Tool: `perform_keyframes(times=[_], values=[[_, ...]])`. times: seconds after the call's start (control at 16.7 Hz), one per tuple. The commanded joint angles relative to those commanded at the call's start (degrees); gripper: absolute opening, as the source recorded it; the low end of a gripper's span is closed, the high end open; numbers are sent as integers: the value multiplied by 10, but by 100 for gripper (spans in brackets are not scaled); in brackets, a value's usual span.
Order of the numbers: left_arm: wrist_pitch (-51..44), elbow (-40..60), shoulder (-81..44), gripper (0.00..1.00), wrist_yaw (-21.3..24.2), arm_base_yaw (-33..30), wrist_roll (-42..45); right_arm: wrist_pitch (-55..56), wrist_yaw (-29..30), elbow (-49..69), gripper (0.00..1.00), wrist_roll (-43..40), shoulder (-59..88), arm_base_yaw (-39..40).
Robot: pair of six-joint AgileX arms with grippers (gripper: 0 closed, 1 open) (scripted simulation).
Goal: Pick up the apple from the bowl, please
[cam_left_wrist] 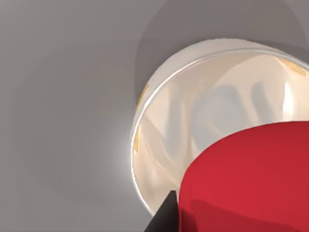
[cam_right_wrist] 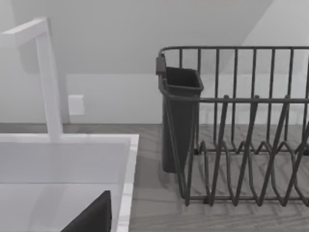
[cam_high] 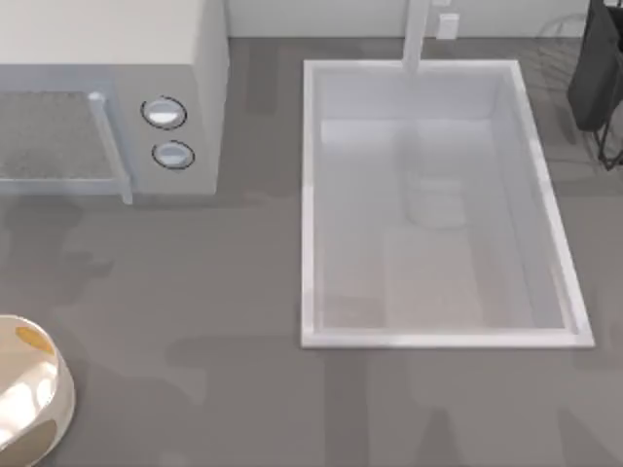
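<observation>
From my left wrist camera the small, round, plain bright red apple [cam_left_wrist: 251, 179] looms very close, a smooth, even, matte red ball with a darker shaded band along its lower edge and no stem or markings that I can make out. Behind it sits the round glossy cream-white bowl [cam_left_wrist: 193, 106], its shiny inside mirroring pale shapes, with small orange-yellow flecks near the rim. The apple overlaps the bowl's opening; whether it rests inside or hangs just above, I cannot tell. A dark, pointed tip of a finger [cam_left_wrist: 164, 217] of my left gripper touches the apple's edge; whether the gripper is clamped on the fruit I cannot tell.

From overhead, the bowl [cam_high: 24, 389] sits at the table's near left corner on the grey tabletop [cam_high: 195, 321], an orange-yellow patch on its inner wall. A pale grey microwave with two round knobs [cam_high: 146, 97] stands at the far left, and the large white rectangular sink [cam_high: 438, 204] lies well apart, right of centre.

My right wrist camera faces the dark wire dish rack with its dark cutlery cup [cam_right_wrist: 231, 125] beside the sink's rim and the white tap [cam_right_wrist: 48, 77]. A dark finger edge [cam_right_wrist: 94, 217] of my right gripper shows; its state I cannot tell.
</observation>
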State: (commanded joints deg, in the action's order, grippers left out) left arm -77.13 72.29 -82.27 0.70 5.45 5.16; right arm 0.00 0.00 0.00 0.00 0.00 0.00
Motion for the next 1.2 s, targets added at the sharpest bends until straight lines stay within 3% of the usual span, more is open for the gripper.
perform_keyframes(times=[0.36,0.84,1.02,1.2], values=[[-197,192,24,0,0,-5,-5,0,0,0,100,0,0,0],[-211,210,18,0,-1,-11,-13,0,0,0,100,0,0,0],[-183,214,-27,0,-2,-68,-69,0,0,0,100,0,0,0],[-133,214,-92,0,-4,-176,-168,0,0,0,100,0,0,0]])
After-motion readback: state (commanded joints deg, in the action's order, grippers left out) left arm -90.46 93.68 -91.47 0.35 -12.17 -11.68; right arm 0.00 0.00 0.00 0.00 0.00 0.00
